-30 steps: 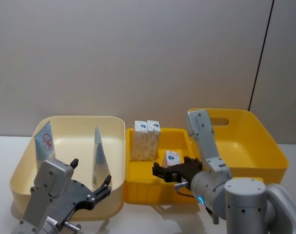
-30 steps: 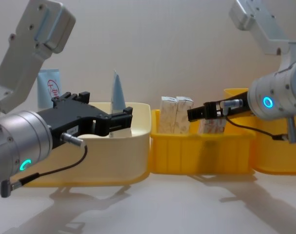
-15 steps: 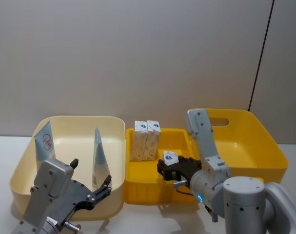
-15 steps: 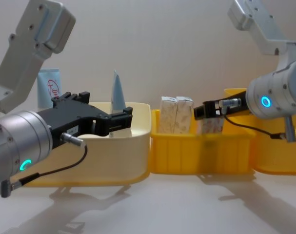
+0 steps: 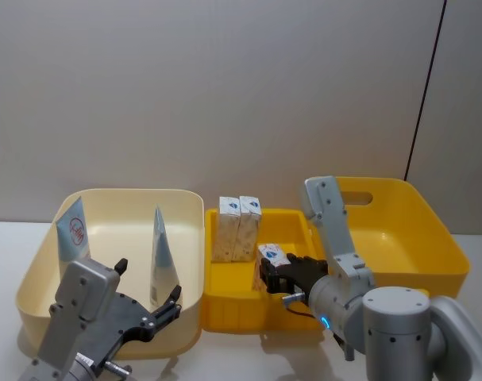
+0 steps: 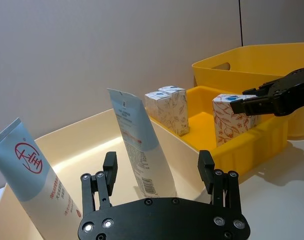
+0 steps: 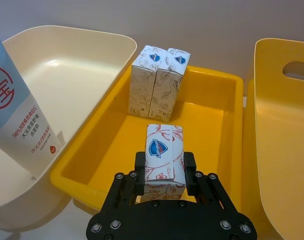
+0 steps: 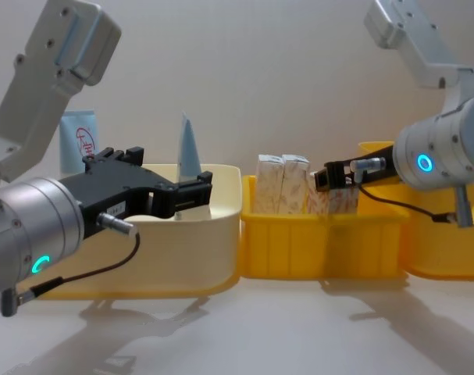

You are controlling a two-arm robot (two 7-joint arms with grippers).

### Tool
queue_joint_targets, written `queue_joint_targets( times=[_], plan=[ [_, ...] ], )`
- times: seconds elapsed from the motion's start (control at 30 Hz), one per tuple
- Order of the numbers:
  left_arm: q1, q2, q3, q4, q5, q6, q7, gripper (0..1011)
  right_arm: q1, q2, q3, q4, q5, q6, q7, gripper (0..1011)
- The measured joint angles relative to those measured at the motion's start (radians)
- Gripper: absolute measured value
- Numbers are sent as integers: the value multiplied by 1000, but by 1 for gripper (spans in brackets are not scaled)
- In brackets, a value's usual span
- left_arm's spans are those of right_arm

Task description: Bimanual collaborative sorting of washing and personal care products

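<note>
Now, leftmost: cream bin (image 5: pixel 121 192) holds two tubes. The left tube (image 5: pixel 72 230) leans in the far-left corner, pale blue w/ the red round logo facing the robot. The second tube (image 5: pixel 163 258) stands nearer the centre, crimped end up, edge-on in the head view; the left wrist view shows small print & a barcode on it.

Left gripper (image 6: pixel 158 161) hovers at that bin's near wall, fingers spread wide, nothing in them. The second tube is just ahead, roughly in line w/ the gap.

Next right is the middle yellow bin (image 5: pixel 225 313). A pair of boxes (image 5: pixel 238 228) stands upright at its back-left, touching side by side. The held box (image 7: pixel 163 142) is white w/ red floral print & a blue shield badge on top. It sits in the near part of the same bin, long axis vertical, apart from the pair. Right gripper (image 7: pixel 164 159) is clamped on its two sides, fingers drawn in to box width. Box base is hidden, so can't tell if it's seated on the bin floor.

Key relation: the pair lies ahead & to the robot's left of the held box. Right arm has it; left arm is nearer the tubes. Prob. step = setting the box down w/ its kind. Letting go wants the base flat, else it could tip.

Far right: large yellow bin (image 5: pixel 399 230).
</note>
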State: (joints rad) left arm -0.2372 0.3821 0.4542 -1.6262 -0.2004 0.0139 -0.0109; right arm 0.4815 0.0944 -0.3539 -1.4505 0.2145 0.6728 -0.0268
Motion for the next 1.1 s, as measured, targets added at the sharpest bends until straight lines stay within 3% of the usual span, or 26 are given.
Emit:
queue_joint_targets(
  times=[0.67,1.1],
  plan=[
    [0,0,0,0,0,0,0,1004,9,-1,-3,2,-8,-18,5,434],
    [0,0,0,0,0,0,0,1003,41,8,-12,-10,-41,-117,20,434]
  ],
)
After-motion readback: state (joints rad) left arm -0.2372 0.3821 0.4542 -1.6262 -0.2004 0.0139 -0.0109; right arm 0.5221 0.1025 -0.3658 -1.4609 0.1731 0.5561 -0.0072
